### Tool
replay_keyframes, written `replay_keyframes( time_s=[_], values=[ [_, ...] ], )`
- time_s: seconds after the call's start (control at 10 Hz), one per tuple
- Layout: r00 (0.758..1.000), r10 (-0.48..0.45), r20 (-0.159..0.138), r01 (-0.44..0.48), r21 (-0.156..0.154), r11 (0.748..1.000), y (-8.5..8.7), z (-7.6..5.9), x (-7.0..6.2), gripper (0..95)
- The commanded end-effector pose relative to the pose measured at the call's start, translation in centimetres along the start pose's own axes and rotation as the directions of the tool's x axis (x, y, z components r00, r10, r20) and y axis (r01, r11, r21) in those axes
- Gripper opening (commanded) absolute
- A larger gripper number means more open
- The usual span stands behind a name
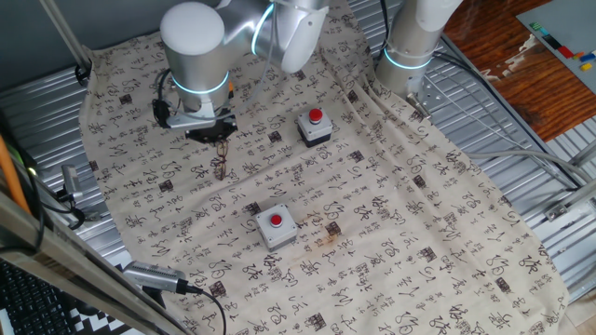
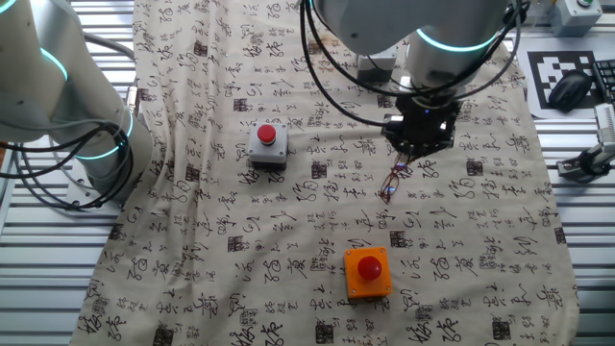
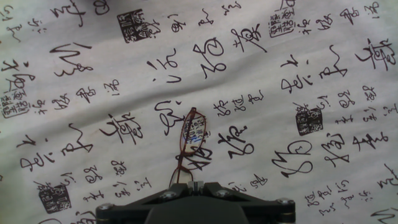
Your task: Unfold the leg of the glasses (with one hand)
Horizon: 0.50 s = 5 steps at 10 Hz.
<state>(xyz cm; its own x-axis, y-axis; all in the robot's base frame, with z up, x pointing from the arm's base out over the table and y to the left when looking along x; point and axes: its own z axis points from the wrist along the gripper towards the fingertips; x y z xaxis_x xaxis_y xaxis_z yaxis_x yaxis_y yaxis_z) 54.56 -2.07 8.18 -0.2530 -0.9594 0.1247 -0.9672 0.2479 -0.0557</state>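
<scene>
The robot arm's tool (image 1: pixel 220 141) hangs above the calligraphy-printed cloth (image 1: pixel 391 233) covering the worktop, its fingers pressed together on the near end of the glasses (image 3: pixel 189 146). The thin reddish-brown wire frame dangles from the tool (image 2: pixel 411 154), and the glasses (image 2: pixel 392 183) reach down toward the cloth; the hand view shows a lens outlined against the black characters. Whether the lower end touches the cloth cannot be told. Two button boxes stand apart from it: in one fixed view, a grey box with a red button (image 1: pixel 314 127) farther back and another (image 1: pixel 277 227) nearer the front edge.
</scene>
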Motion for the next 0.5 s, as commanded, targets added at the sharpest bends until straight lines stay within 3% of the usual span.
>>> replay_keyframes(
  time_s=[0.1, 0.5],
  values=[
    [1.0, 0.003, 0.001, -0.003, 0.0, 1.0, 0.11, -0.09, 0.09, 0.0],
    [1.0, 0.022, 0.017, -0.022, -0.007, 1.0, 0.5, 0.28, 0.68, 0.0]
  ],
)
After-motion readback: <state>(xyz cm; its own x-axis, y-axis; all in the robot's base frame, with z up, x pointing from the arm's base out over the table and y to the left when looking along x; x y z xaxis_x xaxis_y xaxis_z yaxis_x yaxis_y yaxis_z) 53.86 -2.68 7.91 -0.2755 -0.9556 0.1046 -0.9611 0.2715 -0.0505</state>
